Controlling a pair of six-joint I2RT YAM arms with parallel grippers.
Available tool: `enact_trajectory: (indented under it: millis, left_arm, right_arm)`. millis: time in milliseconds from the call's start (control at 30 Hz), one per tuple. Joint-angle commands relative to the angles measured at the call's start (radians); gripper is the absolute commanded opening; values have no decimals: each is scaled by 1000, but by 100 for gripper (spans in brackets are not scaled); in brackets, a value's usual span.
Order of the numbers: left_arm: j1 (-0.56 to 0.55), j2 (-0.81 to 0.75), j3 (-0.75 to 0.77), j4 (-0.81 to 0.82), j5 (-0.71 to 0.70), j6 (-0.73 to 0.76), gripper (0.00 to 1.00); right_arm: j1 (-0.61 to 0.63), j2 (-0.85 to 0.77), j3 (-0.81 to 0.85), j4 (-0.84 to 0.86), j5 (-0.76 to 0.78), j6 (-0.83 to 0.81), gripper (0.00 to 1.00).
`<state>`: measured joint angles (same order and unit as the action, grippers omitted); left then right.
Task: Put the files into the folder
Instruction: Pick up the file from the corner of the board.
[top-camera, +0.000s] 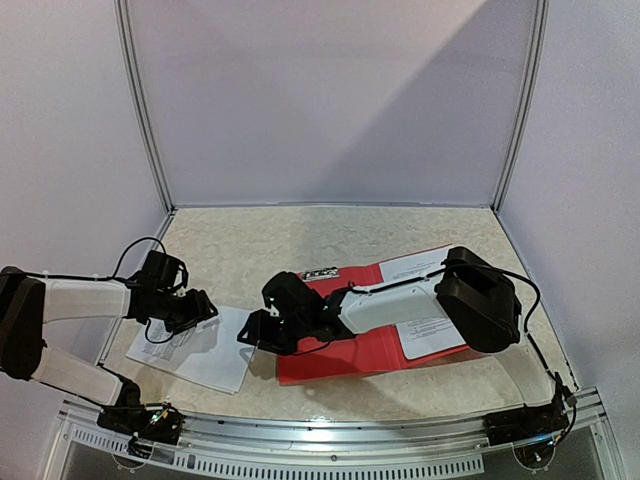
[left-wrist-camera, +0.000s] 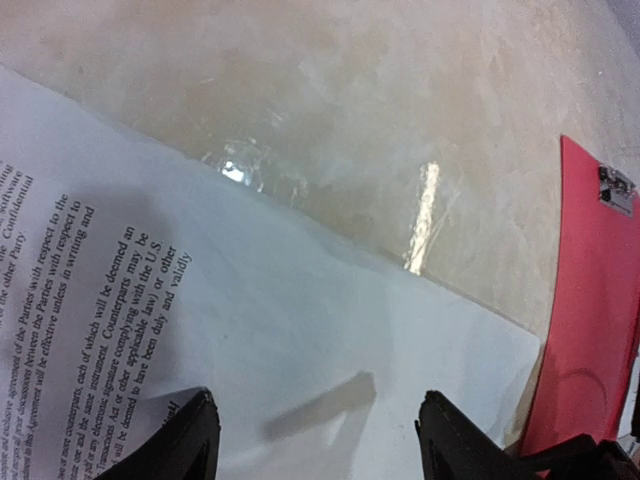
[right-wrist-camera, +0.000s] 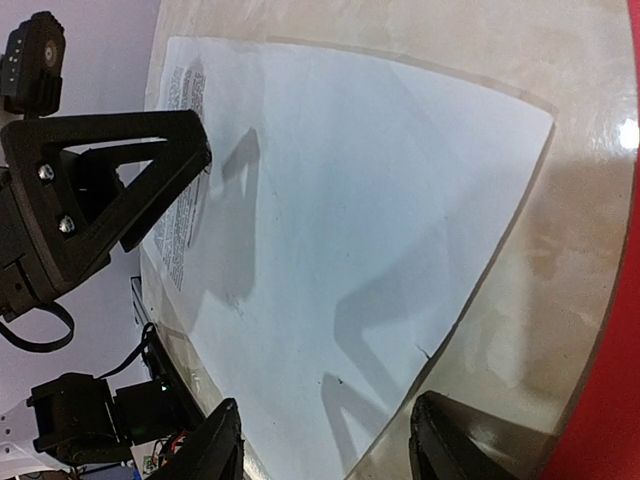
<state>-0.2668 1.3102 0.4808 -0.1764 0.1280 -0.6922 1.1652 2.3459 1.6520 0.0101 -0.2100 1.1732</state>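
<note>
One of the files, a white printed sheet (top-camera: 205, 352), lies flat on the table at the front left. The red folder (top-camera: 335, 358) lies open to its right, with another printed sheet (top-camera: 428, 328) on its right half under the right arm. My left gripper (top-camera: 203, 308) hovers over the loose sheet (left-wrist-camera: 300, 330), open with nothing between its fingers (left-wrist-camera: 318, 402). My right gripper (top-camera: 256, 332) stands open above that sheet's right edge (right-wrist-camera: 350, 180), one finger over paper and one over bare table (right-wrist-camera: 325, 405). The folder's red edge (right-wrist-camera: 615, 400) shows at the right of the right wrist view.
A metal clip (left-wrist-camera: 615, 188) sits at the folder's (left-wrist-camera: 590, 300) top edge. White enclosure walls close in the table on three sides. A metal rail (top-camera: 330, 435) runs along the front edge by the arm bases. The left gripper body (right-wrist-camera: 100, 190) is close to the right one.
</note>
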Motion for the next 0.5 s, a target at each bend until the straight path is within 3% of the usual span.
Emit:
enact_trajectory:
  millis: [0, 467]
  left_arm:
    - [9, 9, -22, -2, 17, 3, 69]
    - [10, 12, -25, 3, 25, 9, 69]
  right_arm:
    - [7, 13, 14, 47, -2, 15, 56]
    - [8, 3, -24, 162, -17, 51, 52]
